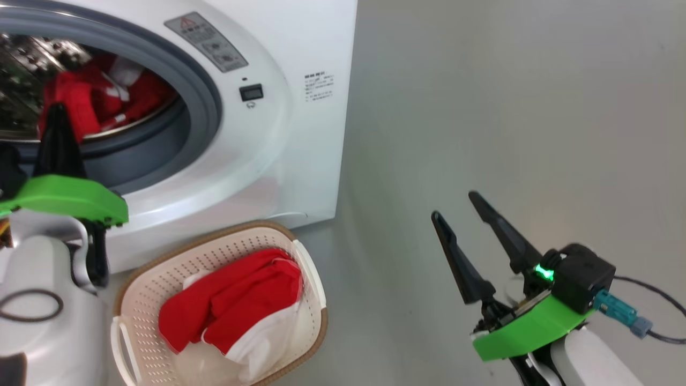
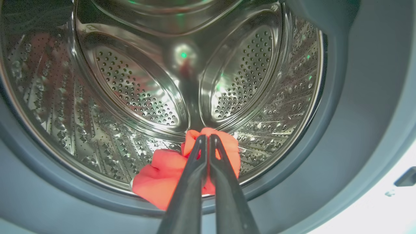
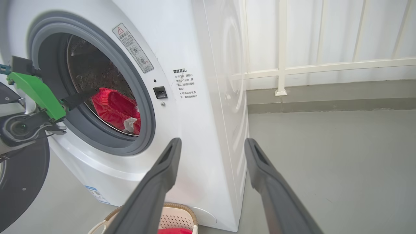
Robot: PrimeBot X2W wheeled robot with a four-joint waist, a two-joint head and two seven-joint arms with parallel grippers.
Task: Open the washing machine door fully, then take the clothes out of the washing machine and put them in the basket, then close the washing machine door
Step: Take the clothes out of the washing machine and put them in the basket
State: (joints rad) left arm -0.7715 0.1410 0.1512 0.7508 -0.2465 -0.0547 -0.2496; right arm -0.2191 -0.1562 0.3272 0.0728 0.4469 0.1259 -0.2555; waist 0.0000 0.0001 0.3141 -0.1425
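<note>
Your left gripper (image 2: pixel 205 139) is pressed together on a fold of the red clothes (image 2: pixel 162 180) at the front lip of the drum (image 2: pixel 130 87). The pinch looks thin, with only a ridge of cloth between the fingertips. Pull fast and it may slide out, dropping the bundle back inside.

The rest of that cloth sags toward the grey rubber ring (image 1: pixel 206 107). Drag low across the ring and the fabric could snag or bunch there, so lift before you draw back. You cannot tell whether this is one garment or several tangled together. A trailing piece could fall onto the floor (image 1: pixel 482 107) short of the basket (image 1: pixel 155 289).

The basket sits just below the opening of the washing machine (image 1: pixel 300 134) and already holds a red-and-white garment heaped to one side. A careless drop may spill over the rim.

Your right gripper (image 1: pixel 454 205) is spread wide and empty, well right of the machine. The washing machine door (image 3: pixel 22 188) appears swung open beside the left arm, so mind the elbow.
</note>
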